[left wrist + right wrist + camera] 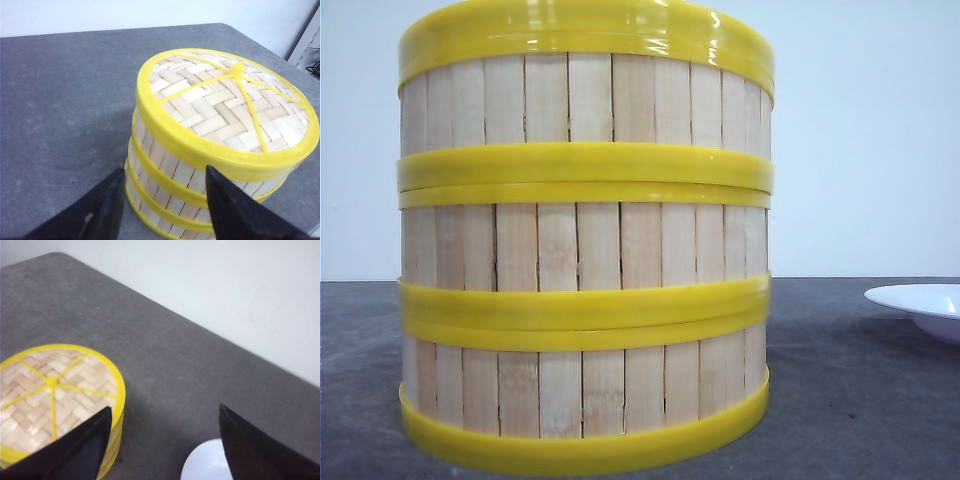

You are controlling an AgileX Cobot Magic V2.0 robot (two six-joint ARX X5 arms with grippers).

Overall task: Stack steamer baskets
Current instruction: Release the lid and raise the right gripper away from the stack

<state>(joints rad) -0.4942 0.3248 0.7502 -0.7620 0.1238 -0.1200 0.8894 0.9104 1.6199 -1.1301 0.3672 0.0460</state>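
Grey, slightly mottled bench [860, 400] was seen running back to a plain white wall [860, 130] in the front view. Three steamer baskets [582, 260] were stacked one on another w/ rims touching, standing upright on the bench close to the front camera, left of centre & filling most of that frame. Walls of pale vertical slats were seen btwn glossy yellow rims. On top of the stack a lid [227, 102] was set, shown in the left wrist view as a woven bamboo disc w/ yellow rim, yellow spokes & a small yellow knob at the middle. Whether the lid sat fully flush could not be told.

A white plate [925, 305] was seen at the right edge of the front view, on the bench, apart from the stack; only part of it was in frame. Its rim [207, 465] was also caught in the right wrist view.

Left end effector [162, 205] was held released, its dark fingers [235, 210] spread just beside the stack's side, nothing btwn them. Contact w/ the baskets could not be confirmed. Right end effector [162, 445] was likewise released & empty, hanging above bare bench btwn the stack & the plate.
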